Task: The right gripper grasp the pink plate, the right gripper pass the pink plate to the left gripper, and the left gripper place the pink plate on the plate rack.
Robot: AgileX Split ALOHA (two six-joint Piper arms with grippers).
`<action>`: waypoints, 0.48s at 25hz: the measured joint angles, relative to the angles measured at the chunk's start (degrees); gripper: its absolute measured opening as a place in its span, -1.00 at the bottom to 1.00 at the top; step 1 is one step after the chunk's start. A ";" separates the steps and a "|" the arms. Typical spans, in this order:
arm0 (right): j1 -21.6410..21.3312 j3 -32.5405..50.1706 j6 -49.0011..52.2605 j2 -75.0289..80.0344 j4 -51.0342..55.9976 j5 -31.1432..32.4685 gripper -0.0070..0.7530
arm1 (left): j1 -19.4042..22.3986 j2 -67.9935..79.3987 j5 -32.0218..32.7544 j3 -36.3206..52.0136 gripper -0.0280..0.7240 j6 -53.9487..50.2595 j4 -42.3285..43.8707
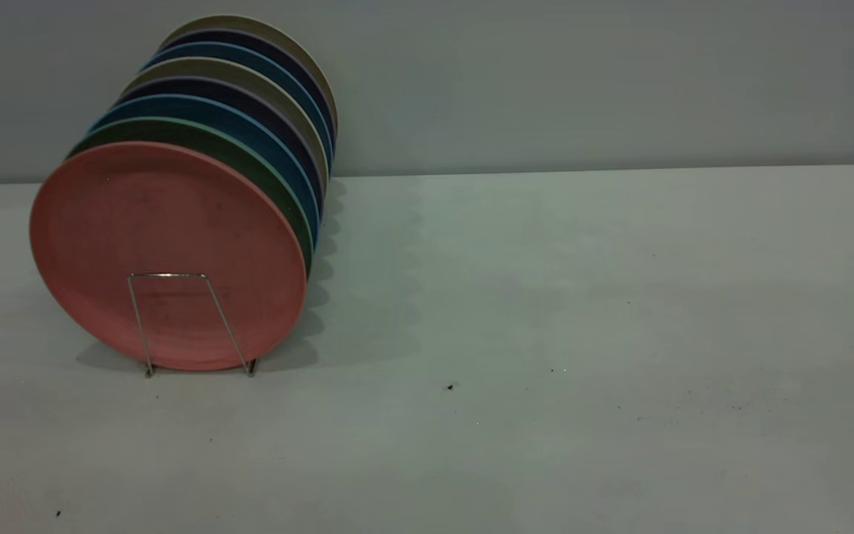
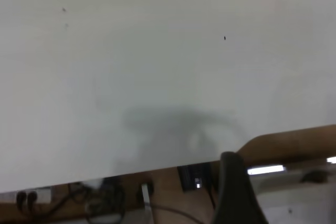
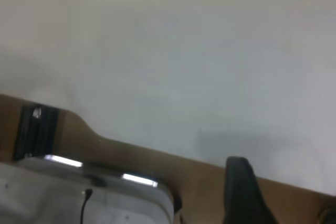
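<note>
The pink plate (image 1: pixel 167 245) stands upright on the plate rack (image 1: pixel 167 275), at the front of a row of plates at the table's left. A silver wire loop of the rack crosses its lower face. Neither gripper shows in the exterior view. In the left wrist view, my left gripper (image 2: pixel 236 192) is only a black fragment over the table's edge, away from the plates. My right gripper (image 3: pixel 241 192) shows the same way in the right wrist view, a black fragment above the table's edge. Nothing is seen held by either one.
Behind the pink plate, several more plates stand on the rack: a green plate (image 1: pixel 249 159), then blue, dark and beige ones. The pale table (image 1: pixel 545 297) stretches to the right. Past its edge lie cables (image 2: pixel 100 203) and a white box (image 3: pixel 79 198).
</note>
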 joint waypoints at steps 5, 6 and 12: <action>0.00 1.10 -0.04 -6.02 1.10 0.00 0.17 | 0.00 -10.90 2.93 1.57 0.40 -2.02 -0.01; 0.00 1.67 -0.04 -6.84 1.48 0.02 0.17 | 0.00 -12.84 2.98 1.71 0.40 -2.31 -0.01; 0.00 7.99 -1.54 -12.81 3.99 0.02 0.17 | 0.00 -21.66 2.98 5.71 0.40 -4.24 0.01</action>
